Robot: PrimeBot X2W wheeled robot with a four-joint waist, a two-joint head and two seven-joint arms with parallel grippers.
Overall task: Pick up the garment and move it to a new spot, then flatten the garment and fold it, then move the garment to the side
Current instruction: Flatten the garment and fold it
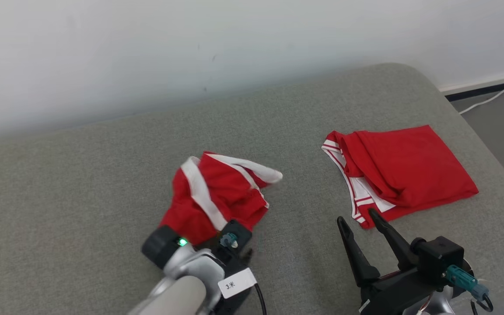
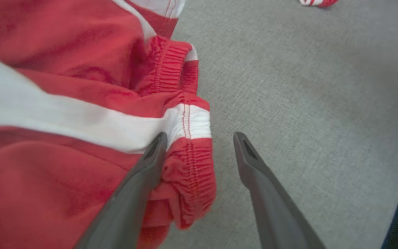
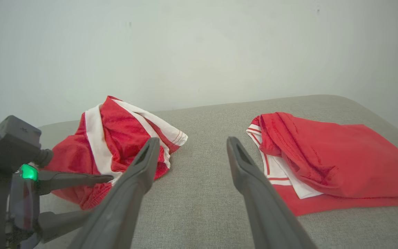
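A grey fabric cushion (image 1: 81,183) stands against a plain white wall (image 1: 190,43), and two red garments lie on it. I look down on it over both my arms.

The crumpled red garment (image 1: 217,192), red cloth with broad white stripes and a gathered elastic waistband, lies in a heap left of the cushion's middle, closer to the near edge than to the far edge. My left gripper (image 2: 200,138) is at the near side of this heap, its jaws wide apart. In the left wrist view one finger (image 2: 140,183) rests against the waistband where a white stripe crosses it. The other finger is over bare cushion just beside the cloth, and the waistband's end bulges into the gap between them. The jaws are not clamped on it. A small green light (image 1: 182,242) glows on that wrist.

My right gripper (image 1: 357,216) is near the cushion's near edge, right of the middle, with its jaws also wide apart and nothing in them. Its fingers point toward the far edge, at the bare strip between the two garments. In the head view one tip overlaps the near left corner of the folded red garment (image 1: 409,170); whether it touches I cannot tell. That garment lies flat near the right edge, with white-and-red trim along its left side.

A white cable (image 1: 488,99) runs on the floor beyond the right edge.
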